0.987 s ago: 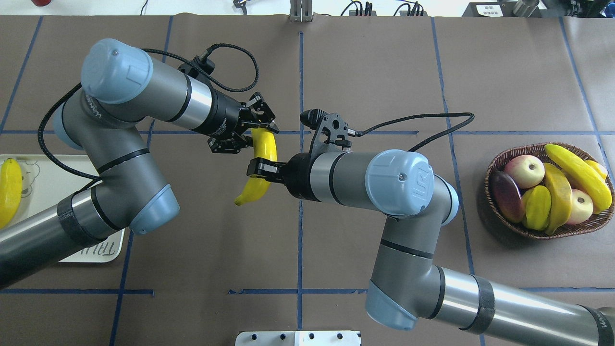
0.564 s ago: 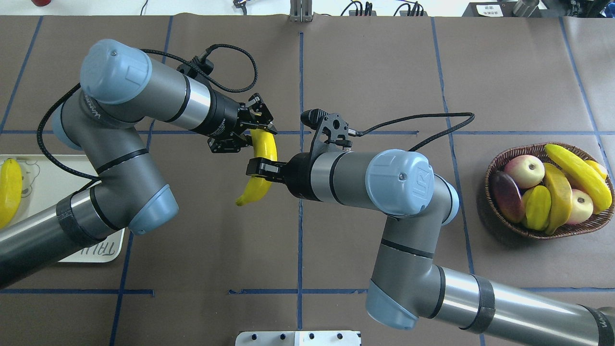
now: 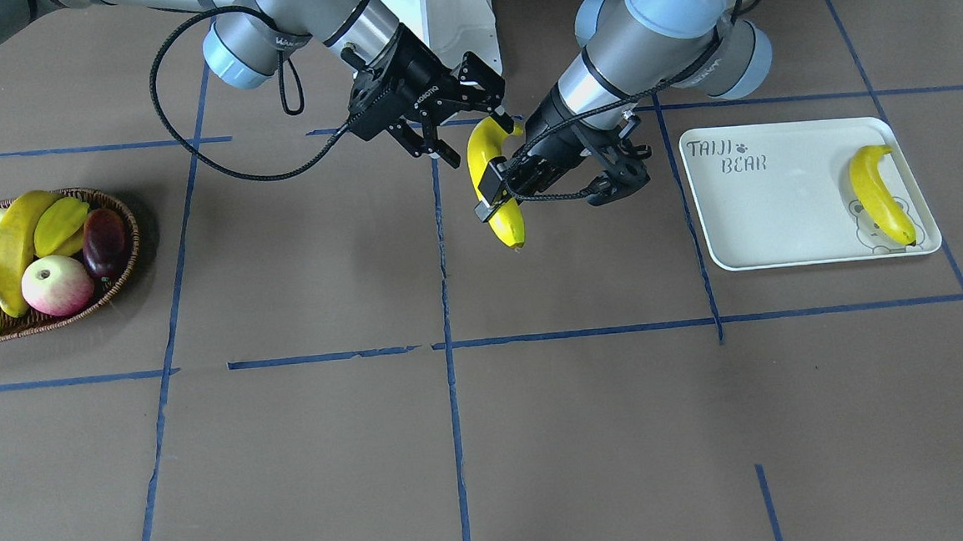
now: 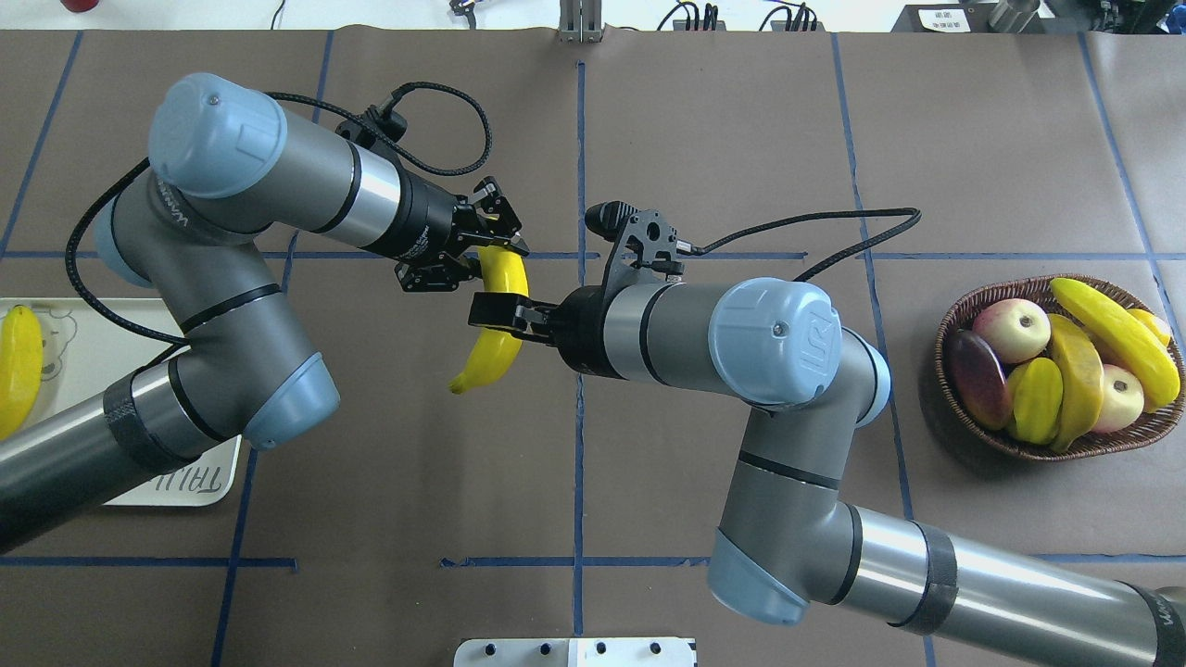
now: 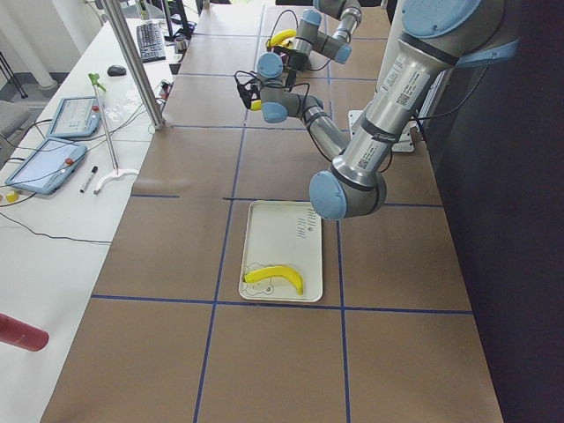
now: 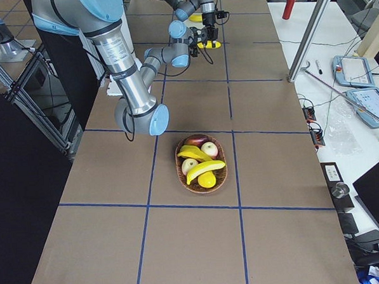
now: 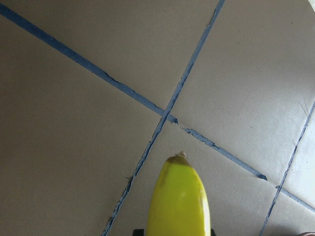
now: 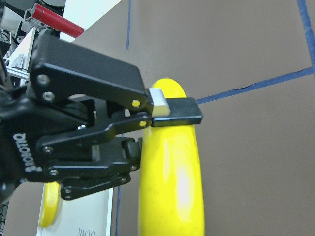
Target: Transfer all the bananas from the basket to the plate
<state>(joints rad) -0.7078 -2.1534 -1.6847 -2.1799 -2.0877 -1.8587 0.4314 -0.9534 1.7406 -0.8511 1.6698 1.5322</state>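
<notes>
Yellow banana aloft (image 4: 493, 354): hangs in mid-air between the plate (image 3: 778, 202) and the basket (image 4: 1066, 450), nearer the plate, dark tip down.
Left claw (image 4: 491, 262): clamped on that banana. Its wrist view shows the fingertips hugging both sides.
Right claw (image 4: 496, 315): one finger lies across the banana's middle. From the front, though, its fingers stand wider than the fruit, so I read it as spread and not gripping.
Handling: probably light and stiff, with a glossy skin that could slip. The curve may make it swing if held by one end.
Where to hold: across the thick middle, pads on the two broad sides, away from the tapering tips.
Plated banana (image 3: 880, 194): lies on the plate at the end away from the printed words.
Basket bananas (image 4: 1116, 341): two, on top of other fruit (image 4: 1016, 331), well apart from the plate, beyond the banana aloft.
Surface: brown paper (image 3: 542, 434), flat and matt, crossed by blue tape lines (image 3: 328, 358). The plate has a low rim to clear.
Room: along the far side of the paper stands a white bench (image 5: 35, 264) with tablets (image 5: 74, 116) and a metal post (image 5: 134, 62).
</notes>
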